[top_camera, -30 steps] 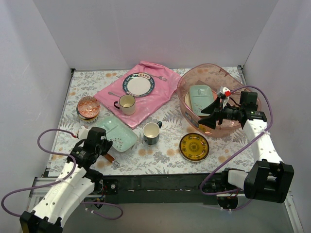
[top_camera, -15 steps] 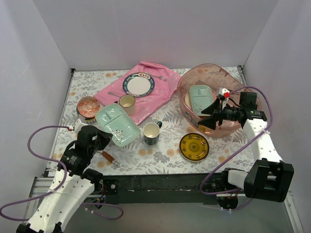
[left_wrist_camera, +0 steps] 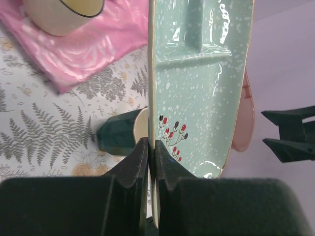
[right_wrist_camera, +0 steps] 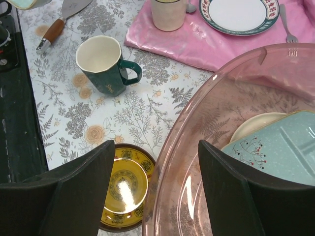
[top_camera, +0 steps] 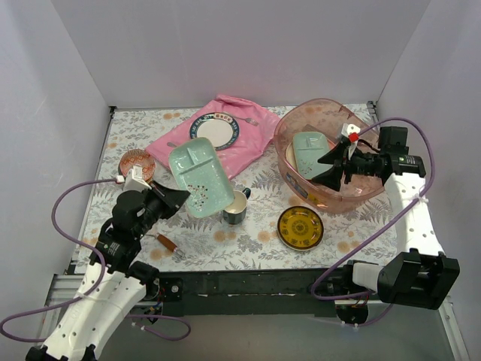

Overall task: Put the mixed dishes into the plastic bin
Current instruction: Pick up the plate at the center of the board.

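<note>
Floral tabletop (top_camera: 248, 248), left half — I hold the pale green tray (top_camera: 201, 177) aloft, left gripper (left_wrist_camera: 151, 143) clamped on its rim. Jaws apart, the right gripper (top_camera: 328, 171) hangs over the plastic bin (top_camera: 284, 143), far-right corner. Next — carry tray across, lower inside.

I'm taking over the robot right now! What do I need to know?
Left gripper: shut on the speckled green tray, tilted, off the table.
Right gripper: open, empty, above the plastic bin.
Done: a second green tray and a cream plate lie in the bin.
Left: the held tray, dark mug, yellow plate, patterned bowl, cream mug, teal-rimmed plate.
</note>
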`<state>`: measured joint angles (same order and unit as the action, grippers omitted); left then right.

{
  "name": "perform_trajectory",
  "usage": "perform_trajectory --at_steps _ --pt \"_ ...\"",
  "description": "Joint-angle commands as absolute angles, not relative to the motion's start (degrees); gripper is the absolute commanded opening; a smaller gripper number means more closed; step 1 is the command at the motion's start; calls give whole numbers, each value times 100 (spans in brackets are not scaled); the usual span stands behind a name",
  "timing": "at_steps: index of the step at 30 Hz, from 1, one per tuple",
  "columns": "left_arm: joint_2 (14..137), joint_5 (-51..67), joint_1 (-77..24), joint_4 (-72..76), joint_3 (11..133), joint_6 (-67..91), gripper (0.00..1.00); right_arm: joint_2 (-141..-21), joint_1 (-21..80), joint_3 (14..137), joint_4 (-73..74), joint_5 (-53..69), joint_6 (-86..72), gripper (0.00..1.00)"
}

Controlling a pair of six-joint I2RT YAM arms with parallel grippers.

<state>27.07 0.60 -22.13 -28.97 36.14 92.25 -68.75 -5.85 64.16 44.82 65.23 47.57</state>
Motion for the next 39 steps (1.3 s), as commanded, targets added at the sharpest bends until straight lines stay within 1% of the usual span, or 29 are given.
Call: perform_trajectory --at_steps 1,6,11,12,21,25,31,35,39 --pt "2821 965 -2215 -1188 3639 9088 0 -6987 -510 6978 5325 6442 5230 76" --pt "3085 1327 -2215 -511 3568 9114 0 -7014 -265 7365 5458 6416 5028 76" --pt "3366 1599 -2215 -141 3525 9132 0 -7022 -9 7655 5379 6381 4641 76" --pt "3401 1669 -2215 -36 3498 9141 0 -7031 183 7734 5353 6355 4554 76" --pt "3717 1854 -2303 536 3428 9106 0 -7057 501 7963 4984 6346 3692 77" --pt "3876 1793 -2425 676 3454 9018 0 -7137 545 8015 4957 6381 3498 77" --pt "4270 1451 -2908 870 3603 8772 0 -7286 562 8121 4975 6433 3165 77" --pt "4596 1099 -3304 967 3744 8552 0 -7365 571 8156 4817 6434 2769 78" --pt "4877 1028 -3436 1116 3876 8446 0 -7357 571 8034 4422 6337 2216 79"
